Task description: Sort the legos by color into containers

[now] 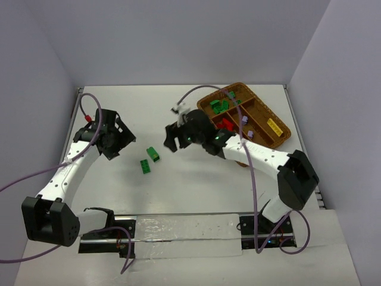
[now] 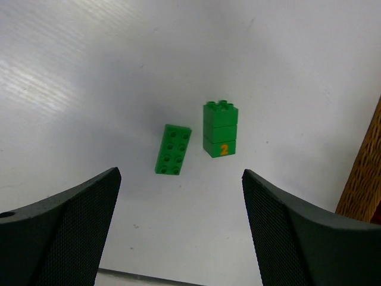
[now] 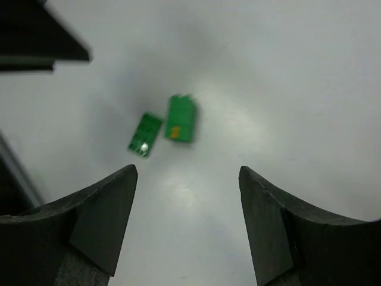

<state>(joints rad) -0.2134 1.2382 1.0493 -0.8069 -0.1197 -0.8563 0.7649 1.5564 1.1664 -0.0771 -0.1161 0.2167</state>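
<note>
Two green legos lie on the white table between my grippers: a taller stacked brick with a yellow "2" [image 1: 153, 154] [image 2: 220, 128] [image 3: 181, 118] and a flat brick [image 1: 145, 166] [image 2: 173, 149] [image 3: 144, 134] beside it. My left gripper [image 1: 126, 138] [image 2: 180, 173] is open and empty, to their left and pointing at them. From the right, my right gripper [image 1: 171, 138] [image 3: 187, 170] also hangs open and empty, facing the same pair. The brown wicker tray [image 1: 238, 85] at the back right holds green legos [image 1: 219, 106], red ones [image 1: 225, 124], lilac ones [image 1: 244, 119] and a yellow one [image 1: 275, 126] in separate containers.
The tray's woven wall [image 2: 364, 179] shows at the right edge of the left wrist view. A dark part of the left arm [image 3: 36, 36] fills the top left corner of the right wrist view. Purple cables loop over both arms. Grey walls enclose the table.
</note>
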